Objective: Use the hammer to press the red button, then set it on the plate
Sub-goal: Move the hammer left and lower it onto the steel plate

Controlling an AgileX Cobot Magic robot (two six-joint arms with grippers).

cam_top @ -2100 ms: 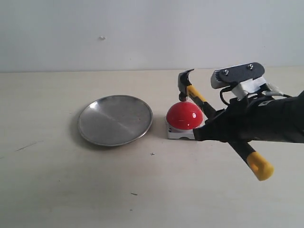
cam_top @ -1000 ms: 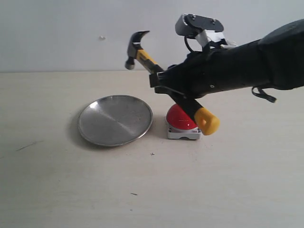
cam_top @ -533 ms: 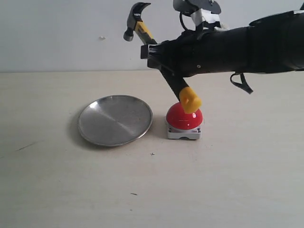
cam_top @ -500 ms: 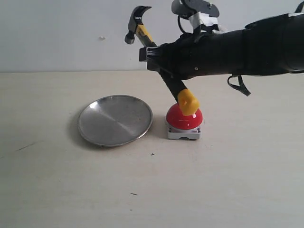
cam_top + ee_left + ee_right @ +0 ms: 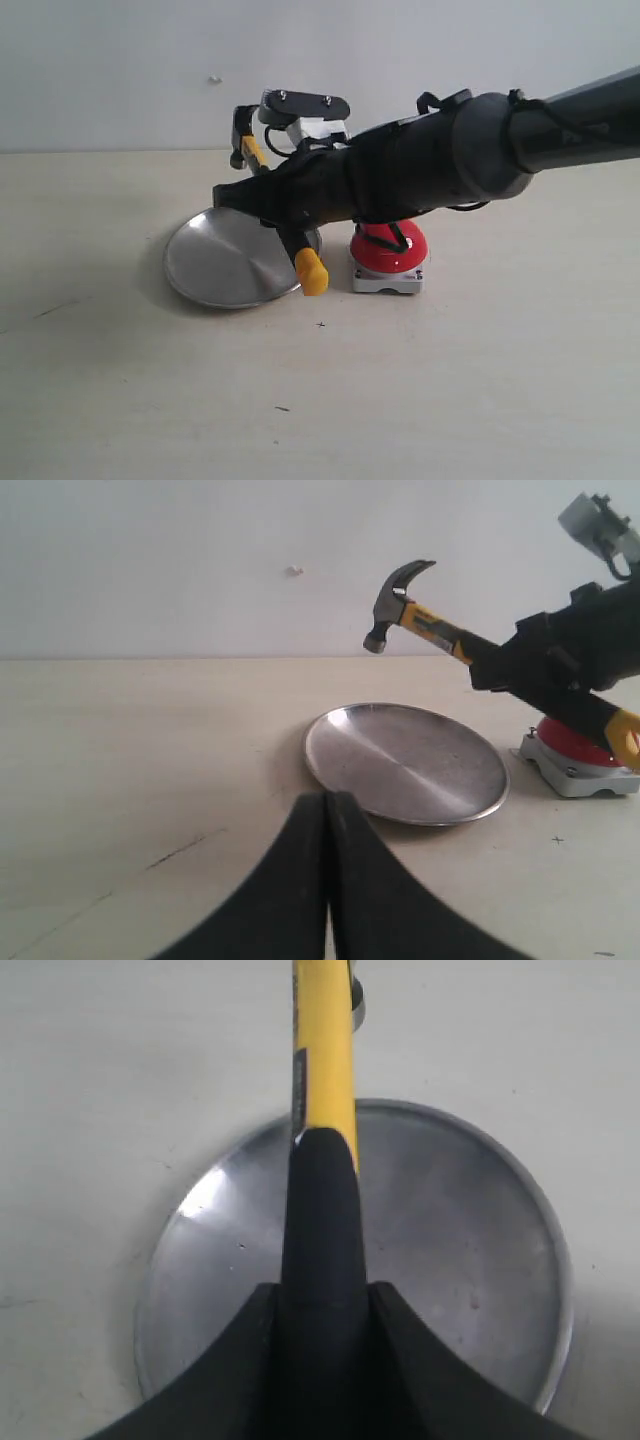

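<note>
My right gripper [image 5: 283,203] is shut on the black handle of the hammer [image 5: 252,150]. It holds the hammer tilted above the steel plate [image 5: 212,268], with the dark head up at the far side and the yellow end cap low by the plate's near right rim. The right wrist view shows the hammer handle [image 5: 322,1185] between the jaws of the gripper [image 5: 322,1295], over the plate [image 5: 470,1225]. Behind my arm sits the red button [image 5: 396,252], right of the plate and partly covered. My left gripper [image 5: 328,800] is shut on nothing, well above the table and short of the plate [image 5: 405,765].
The pale wooden tabletop [image 5: 150,400] carries a few small dark marks. A plain white wall [image 5: 120,70] stands behind the table. From the left wrist view the hammer [image 5: 418,618] is above the plate and the button [image 5: 572,752] right of it.
My right arm has swung left and down. The hammer went from high above the red button to low over the plate, and its end cap is off the button.
</note>
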